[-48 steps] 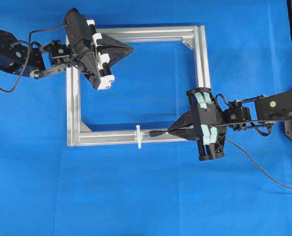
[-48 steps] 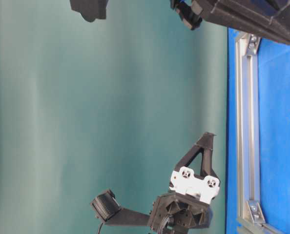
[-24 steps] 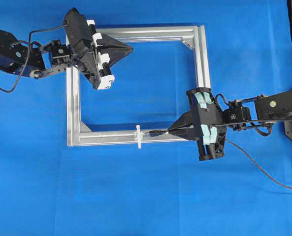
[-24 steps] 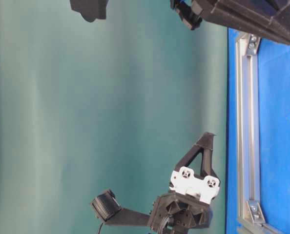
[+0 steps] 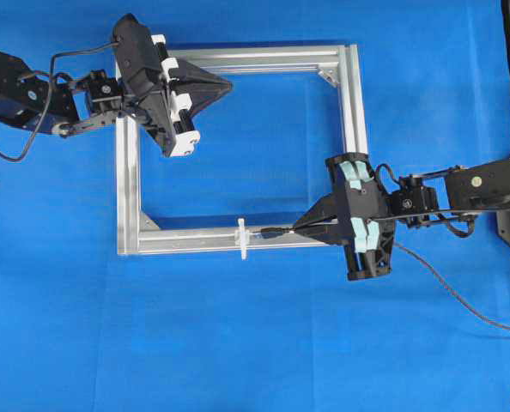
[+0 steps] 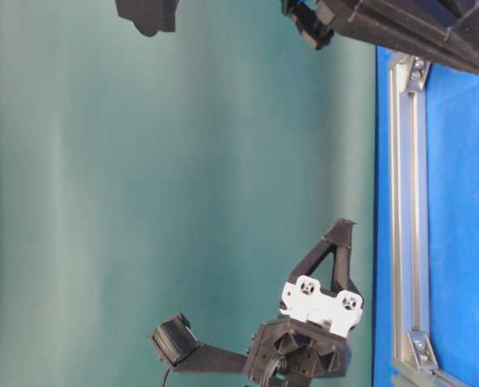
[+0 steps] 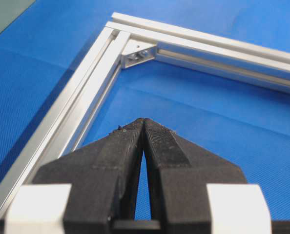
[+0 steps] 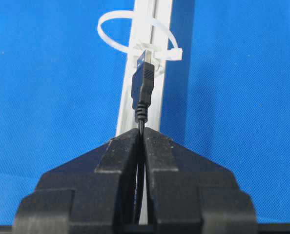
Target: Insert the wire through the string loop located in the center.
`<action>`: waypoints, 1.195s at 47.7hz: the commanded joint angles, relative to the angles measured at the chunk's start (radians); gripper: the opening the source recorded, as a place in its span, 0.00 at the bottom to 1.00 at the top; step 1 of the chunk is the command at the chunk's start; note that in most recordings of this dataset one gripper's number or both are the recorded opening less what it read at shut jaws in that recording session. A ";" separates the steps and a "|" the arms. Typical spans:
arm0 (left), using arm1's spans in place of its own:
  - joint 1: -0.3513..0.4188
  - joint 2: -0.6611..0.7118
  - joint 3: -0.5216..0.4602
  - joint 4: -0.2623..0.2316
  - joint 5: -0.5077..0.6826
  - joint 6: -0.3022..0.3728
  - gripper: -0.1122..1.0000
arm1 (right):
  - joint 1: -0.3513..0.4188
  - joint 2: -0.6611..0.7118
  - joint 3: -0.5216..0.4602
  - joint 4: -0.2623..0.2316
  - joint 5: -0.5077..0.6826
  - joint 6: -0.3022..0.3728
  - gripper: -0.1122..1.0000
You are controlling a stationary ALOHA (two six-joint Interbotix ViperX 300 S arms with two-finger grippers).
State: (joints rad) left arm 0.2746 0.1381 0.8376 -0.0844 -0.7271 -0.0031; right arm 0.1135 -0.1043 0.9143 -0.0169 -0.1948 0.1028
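Clearly the right gripper [image 8: 141, 134] is clamped shut on the wire [image 8: 142, 90] just behind its plug, so the stiff tip sticks out straight and aims at the loop [image 8: 135, 34], which stands on the lower bar of the frame [image 5: 186, 241], centre of the overhead view. Meanwhile the left gripper [image 7: 143, 124], closed and empty, hangs at upper left, out of the way, over the blue worktop [image 5: 238, 343].

Black wire [image 8: 141, 95], metallic plug tip just before upright white string loop [image 8: 135, 35] on frame bar.
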 commanded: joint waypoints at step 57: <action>-0.006 -0.028 -0.006 0.003 -0.003 0.002 0.10 | 0.000 0.152 -0.178 0.000 -0.083 0.000 0.08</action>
State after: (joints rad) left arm 0.2715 0.1396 0.8376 -0.0844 -0.7271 -0.0031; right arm 0.1135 0.0460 0.7731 -0.0153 -0.2654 0.1028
